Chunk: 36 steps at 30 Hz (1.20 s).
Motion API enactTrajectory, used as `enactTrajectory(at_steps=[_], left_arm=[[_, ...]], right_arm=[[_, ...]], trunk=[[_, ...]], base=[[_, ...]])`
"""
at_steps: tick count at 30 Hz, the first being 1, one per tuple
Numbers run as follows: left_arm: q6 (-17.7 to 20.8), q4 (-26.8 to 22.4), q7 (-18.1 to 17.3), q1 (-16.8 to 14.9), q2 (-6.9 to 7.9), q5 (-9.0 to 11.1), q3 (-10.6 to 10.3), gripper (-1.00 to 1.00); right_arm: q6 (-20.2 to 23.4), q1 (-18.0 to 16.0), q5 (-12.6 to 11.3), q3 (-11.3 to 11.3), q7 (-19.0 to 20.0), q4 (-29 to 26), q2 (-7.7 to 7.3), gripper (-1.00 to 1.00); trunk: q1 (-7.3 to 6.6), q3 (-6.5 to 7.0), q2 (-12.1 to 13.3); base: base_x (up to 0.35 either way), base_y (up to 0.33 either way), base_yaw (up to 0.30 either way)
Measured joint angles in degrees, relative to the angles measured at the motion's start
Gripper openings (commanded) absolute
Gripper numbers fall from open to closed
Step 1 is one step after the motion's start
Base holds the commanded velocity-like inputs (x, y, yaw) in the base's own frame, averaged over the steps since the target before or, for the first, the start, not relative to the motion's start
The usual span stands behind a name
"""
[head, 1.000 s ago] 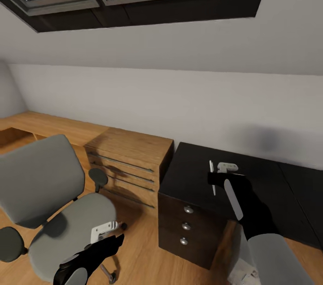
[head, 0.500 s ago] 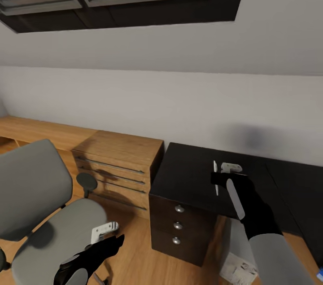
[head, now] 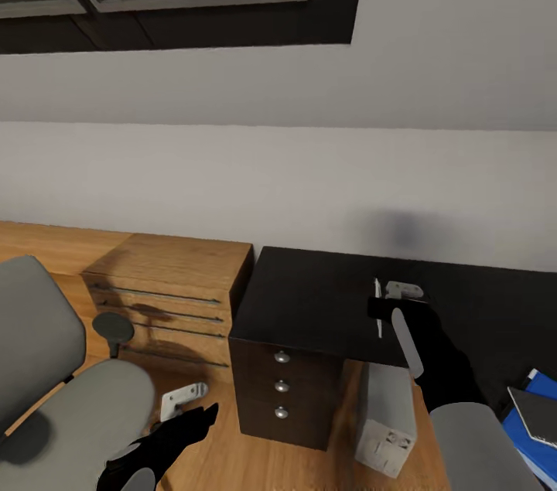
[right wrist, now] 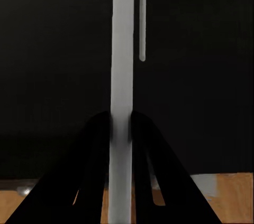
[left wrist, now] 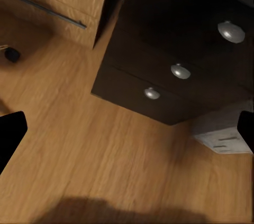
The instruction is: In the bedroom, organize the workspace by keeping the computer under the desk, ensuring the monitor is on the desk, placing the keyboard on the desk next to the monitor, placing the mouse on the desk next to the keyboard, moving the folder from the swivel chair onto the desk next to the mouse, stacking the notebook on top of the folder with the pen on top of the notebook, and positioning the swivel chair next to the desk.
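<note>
Right wrist view: the pen [right wrist: 123, 76] was pinched upright between the right gripper [right wrist: 120, 129] fingers, above the black desk [head: 325, 298]. The computer [head: 384, 417] stood beneath it. The left gripper [head: 182, 410] was spread wide over the floor [left wrist: 106, 155].

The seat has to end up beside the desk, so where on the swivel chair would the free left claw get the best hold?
Probably the black armrest on the side nearest the left claw: it sticks out from the swivel chair on a thin post, narrow enough to close on. Come at it from the desk side, over the seat's edge. The padded seat and back look too broad to pinch.
</note>
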Motion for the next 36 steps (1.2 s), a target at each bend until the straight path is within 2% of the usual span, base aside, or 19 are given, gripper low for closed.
enactTrajectory(at_steps=[6, 11, 13, 17, 23, 30, 31, 35, 36], left_arm=[[-0.47, 0.00, -0.03, 0.00, 0.04, 0.01, -0.16, 1.00], [-0.48, 0.00, -0.10, 0.02, 0.10, -0.04, -0.08, 1.00], [-0.48, 0.01, -0.11, 0.01, 0.12, -0.07, -0.08, 1.00], [-0.48, 0.00, -0.12, 0.01, 0.13, -0.05, -0.07, 1.00], [-0.48, 0.03, -0.12, 0.00, 0.13, -0.01, -0.08, 1.00], [-0.49, 0.02, -0.12, 0.01, 0.13, 0.01, -0.08, 1.00], [-0.49, 0.01, -0.12, 0.01, 0.12, 0.01, -0.07, 1.00], [-0.49, 0.04, -0.12, 0.02, 0.02, 0.08, -0.07, 1.00], [-0.49, 0.05, -0.12, 0.01, 0.03, 0.08, -0.07, 1.00]], right_arm=[[-0.07, 0.00, 0.00, -0.06, -0.35, 0.01, 0.00, -1.00], [-0.21, 0.00, -0.02, -0.18, -0.34, 0.06, -0.06, -1.00], [-0.35, 0.00, 0.04, -0.80, -0.30, 0.11, -0.14, -1.00], [-0.81, 0.00, 0.17, -4.00, -0.27, 1.60, -0.30, -1.00], [-3.73, 0.00, 0.15, -4.98, -0.28, 3.72, -0.69, -1.00], [-4.65, 0.00, 0.44, -5.06, -0.26, 4.37, -0.85, -1.00], [-5.13, 0.00, 0.60, -5.09, -0.30, 4.45, -1.42, -1.00], [-5.88, -0.09, 0.46, -5.82, -0.37, 6.48, -5.55, -1.00], [-5.94, -0.10, 0.35, -6.03, -0.35, 6.92, -5.96, -1.00]], trunk=[[0.02, 0.18, 0.00], [-0.02, 0.31, 0.00], [-0.02, 0.34, 0.00], [-0.02, 0.36, 0.00], [-0.02, 0.36, 0.00], [-0.02, 0.36, 0.00], [-0.02, 0.36, 0.00], [-0.02, 0.36, 0.00], [-0.02, 0.36, 0.00]], base=[[-0.316, 0.000, -0.280], [-0.092, 0.000, -0.285], [-0.010, 0.000, -0.290], [-0.002, 0.000, -0.293], [0.000, 0.000, -0.286], [0.000, 0.000, -0.054], [0.000, 0.000, -0.002], [0.000, 0.000, 0.000], [0.000, 0.000, 0.000]])
